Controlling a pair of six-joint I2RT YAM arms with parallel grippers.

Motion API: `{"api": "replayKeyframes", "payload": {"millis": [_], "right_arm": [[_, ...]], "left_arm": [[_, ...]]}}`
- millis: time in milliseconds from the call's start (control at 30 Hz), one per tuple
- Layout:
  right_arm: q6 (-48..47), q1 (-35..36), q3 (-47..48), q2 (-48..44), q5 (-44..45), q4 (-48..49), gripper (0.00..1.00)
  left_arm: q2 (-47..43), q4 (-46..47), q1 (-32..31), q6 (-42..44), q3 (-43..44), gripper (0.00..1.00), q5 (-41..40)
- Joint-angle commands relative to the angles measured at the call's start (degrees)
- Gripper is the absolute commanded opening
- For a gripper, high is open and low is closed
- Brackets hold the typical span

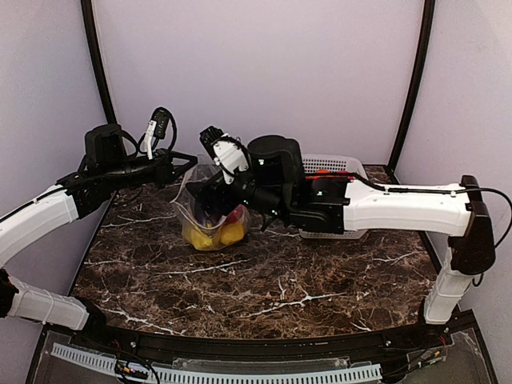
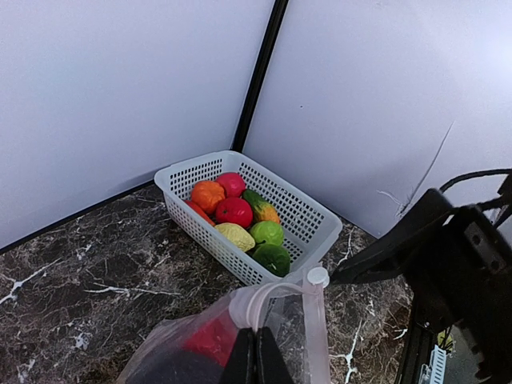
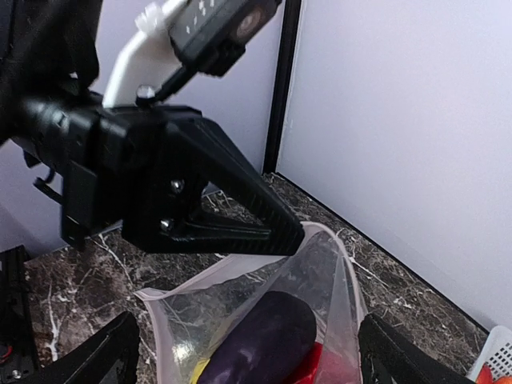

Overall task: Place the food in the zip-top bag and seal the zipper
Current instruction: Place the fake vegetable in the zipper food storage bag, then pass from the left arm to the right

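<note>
Snag risk at the bag mouth.
Top: my left gripper (image 1: 186,164) clamps the zip-top bag (image 1: 194,210) by its rim. Left wrist: food (image 2: 234,212) sits in the basket (image 2: 316,232) beyond it. Right wrist: my right gripper (image 3: 256,352), spread above the bagged eggplant (image 3: 268,332), could snag plastic lifting out.

Soft, even light fills all three views, leaving faint shadows on the tabletop (image 1: 240,280) (little glare there). The zip-top bag (image 2: 292,328) shows mild sheen; the nearest dark edges in both wrist views blur.
</note>
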Motion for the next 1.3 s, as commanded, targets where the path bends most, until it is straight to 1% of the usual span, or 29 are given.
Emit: {"api": "replayKeyframes", "payload": {"millis": [0,67,167,233,367,500,700,867,1100,1267], "right_arm": [[3.74,0.23,-2.15,-6.97,-4.64,-3.76,0.93],[4.87,0.2,-3.39,-9.55,-3.42,-4.94,0.93],[8.34,-1.11,-3.36,-12.11,-0.91,-10.88,0.9],[11.3,-3.07,-2.05,-12.63,-1.36,-15.63,0.87],[15.46,-7.72,-0.54,-12.5,-5.73,-22.93,0.81],[19.27,-13.11,0.75,-11.22,-13.11,-27.41,0.74],[19.94,-16.85,1.17,-10.06,-21.32,-27.93,0.67],[18.44,-18.08,1.45,-9.26,-24.97,-26.48,0.61],[16.4,-18.29,5.2,-5.25,-28.68,-27.05,0.59],[16.41,-18.17,7.98,-2.66,-28.36,-28.19,0.65]], "left_arm": [[-2.18,2.04,-0.13,-0.08,0.1,0.01,-0.11],[-2.18,2.01,-0.13,-0.11,0.07,0.01,-0.14],[-2.11,1.99,-0.09,0.01,0.04,0.01,-0.24],[-2.03,1.99,-0.13,0.02,0.03,0.01,-0.26],[-1.92,1.98,-0.11,0.02,0.05,0.01,-0.29],[-2.0,1.89,-0.13,0.12,0.05,0.01,-0.47],[-2.01,1.7,-0.11,0.46,0.1,0.01,-0.64],[-1.98,1.62,-0.13,0.5,0.14,0.01,-0.57],[-1.92,1.62,-0.1,0.5,0.18,0.01,-0.6],[-1.84,1.57,-0.1,0.63,0.23,0.01,-0.68]]}}
